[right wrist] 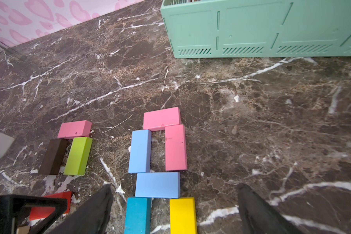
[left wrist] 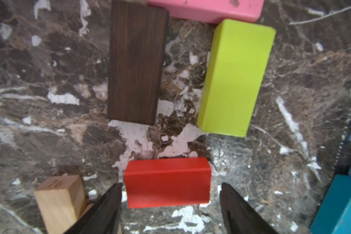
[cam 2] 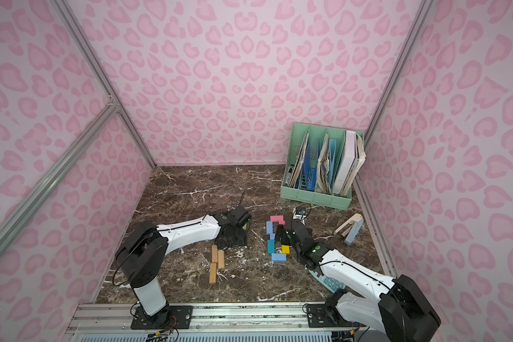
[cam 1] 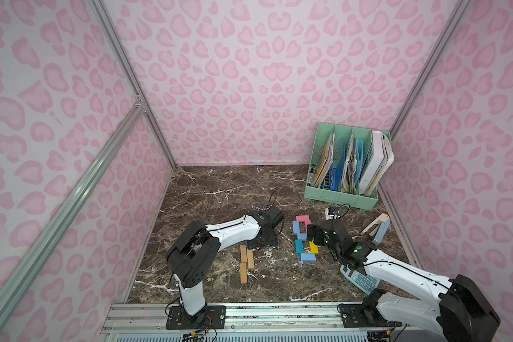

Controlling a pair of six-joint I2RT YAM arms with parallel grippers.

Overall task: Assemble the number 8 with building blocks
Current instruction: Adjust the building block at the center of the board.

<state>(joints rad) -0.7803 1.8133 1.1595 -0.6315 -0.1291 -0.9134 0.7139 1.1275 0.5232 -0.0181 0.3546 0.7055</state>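
Top view: building blocks (cam 1: pixel 299 246) form an eight beneath right gripper (cam 1: pixel 314 234); base block (cam 1: pixel 308 257) placed.
Left wrist: left gripper (left wrist: pixel 170 184) parted astride red block (left wrist: pixel 167 180), unclamped.
Right wrist: jaws wide, empty; upper loop closed ahead. Judged essentially complete.

Twin robot arms share one livery: the left arm (cam 1: pixel 234 229) and right arm (cam 1: pixel 403 268) wear glossy white shells between bulky black joint housings (cam 1: pixel 190 251). A round green marking (cam 1: pixel 261 217) dots each wrist, and thin black cables (cam 1: pixel 273 197) loop off the links. The black base plates (cam 1: pixel 196 319) carry silver screws (cam 1: pixel 221 316). The left gripper (left wrist: pixel 171 184) has dark, tapered fingers (left wrist: pixel 101 212).
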